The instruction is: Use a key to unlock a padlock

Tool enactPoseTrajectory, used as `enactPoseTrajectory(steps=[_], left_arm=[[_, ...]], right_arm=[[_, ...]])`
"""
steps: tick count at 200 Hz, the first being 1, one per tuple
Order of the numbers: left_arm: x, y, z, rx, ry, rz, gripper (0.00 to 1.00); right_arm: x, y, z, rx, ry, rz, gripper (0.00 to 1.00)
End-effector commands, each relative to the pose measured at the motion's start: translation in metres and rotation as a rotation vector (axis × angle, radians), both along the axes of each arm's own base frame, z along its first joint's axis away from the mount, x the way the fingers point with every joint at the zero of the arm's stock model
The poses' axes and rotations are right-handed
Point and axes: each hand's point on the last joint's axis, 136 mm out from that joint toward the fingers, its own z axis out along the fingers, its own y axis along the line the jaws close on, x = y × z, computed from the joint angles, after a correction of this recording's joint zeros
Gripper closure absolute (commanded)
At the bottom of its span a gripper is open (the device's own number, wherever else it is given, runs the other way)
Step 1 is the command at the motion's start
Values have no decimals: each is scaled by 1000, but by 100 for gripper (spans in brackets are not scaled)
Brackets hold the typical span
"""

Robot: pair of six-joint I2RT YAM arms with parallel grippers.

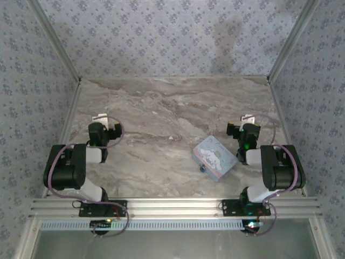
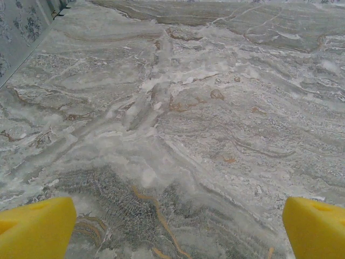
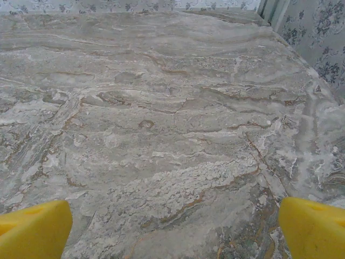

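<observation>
The padlock is a tiny dark grey-bluish lump on the marble, touching the near-left edge of a pale blue cartoon tin. No key can be made out. My left gripper rests at the left of the table, far from the padlock. In the left wrist view the left gripper is open, its yellow fingertips wide apart over bare marble. My right gripper sits just right of the tin. Seen from its wrist, the right gripper also stands open with nothing between its yellow fingertips.
The marble table is closed in by patterned walls at the back and on both sides. The tin lies near the front edge, between the two arms and closer to the right one.
</observation>
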Motion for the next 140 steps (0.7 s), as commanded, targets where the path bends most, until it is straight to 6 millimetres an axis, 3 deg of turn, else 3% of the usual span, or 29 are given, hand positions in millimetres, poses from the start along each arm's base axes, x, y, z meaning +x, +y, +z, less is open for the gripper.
enactPoseTrajectory(steps=[1,140], left_arm=[[7,-2,13,3,-33,-19,2],[7,-2,13,-4,-34,-21,2]], right_arm=[[6,0,8,-7,-19,8,0],[5,0,8,-5,-21,9,0]])
